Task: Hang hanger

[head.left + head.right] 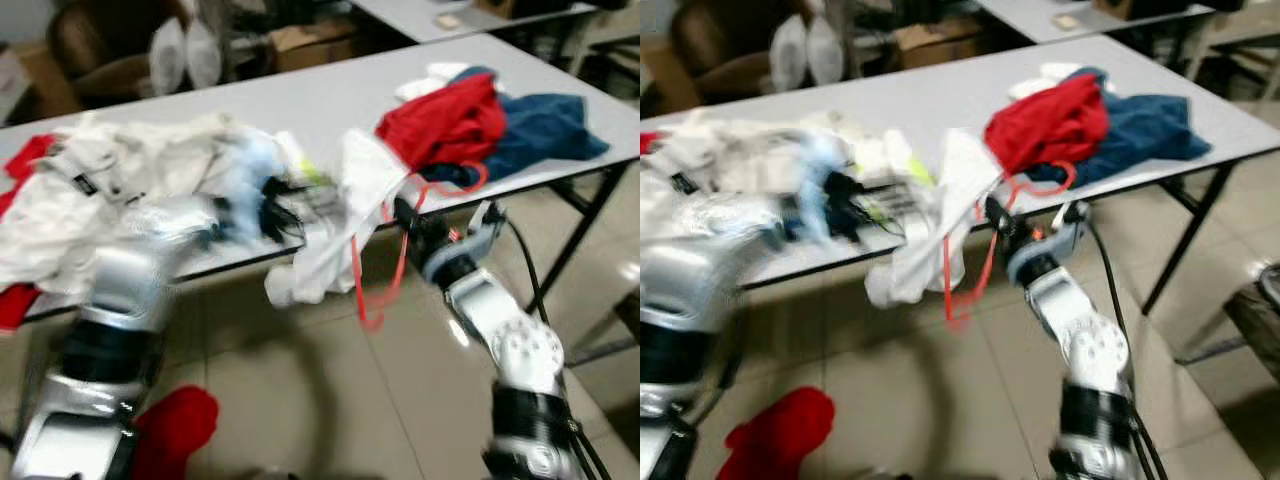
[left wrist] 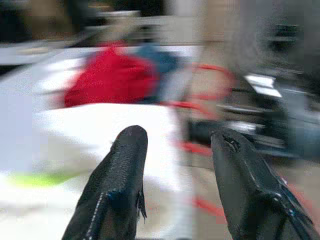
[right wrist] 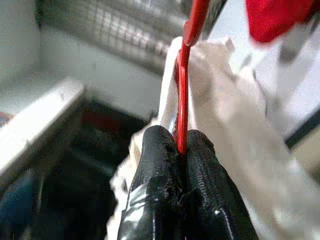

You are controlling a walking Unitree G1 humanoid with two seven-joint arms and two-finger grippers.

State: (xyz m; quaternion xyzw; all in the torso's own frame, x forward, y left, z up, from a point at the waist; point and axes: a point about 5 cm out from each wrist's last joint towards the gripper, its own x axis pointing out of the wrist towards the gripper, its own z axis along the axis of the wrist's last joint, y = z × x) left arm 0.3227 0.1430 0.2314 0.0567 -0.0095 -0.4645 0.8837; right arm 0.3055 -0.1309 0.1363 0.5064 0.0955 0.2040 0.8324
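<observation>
The robot stands at the near edge of a long grey table (image 1: 330, 90) heaped with laundry. Its right gripper (image 3: 180, 150) has both black fingers pressed together on a thin red hanger (image 1: 385, 260), pinching the plastic bar between the pads. The hanger hangs off the table's front edge, its lower loop dangling over the tiled floor (image 1: 330, 380) and its upper part curling up toward the red cloth (image 1: 445, 120) that lies on the tabletop against a blue one (image 1: 545, 125). A white garment (image 1: 345, 215) is draped on the hanger and spills over the edge beside it, touching the red bar.

The left gripper (image 2: 177, 145) is held up at the table edge with its fingers spread apart and nothing between them, pointing across at the white garment and the hanger; the view is blurred. Behind it a pile of white clothes (image 1: 120, 185) covers the left part of the table.

Below the edge the floor is mostly open, apart from a red cloth (image 1: 175, 425) lying by the left arm. A black table leg (image 1: 565, 240) slants down on the right.
</observation>
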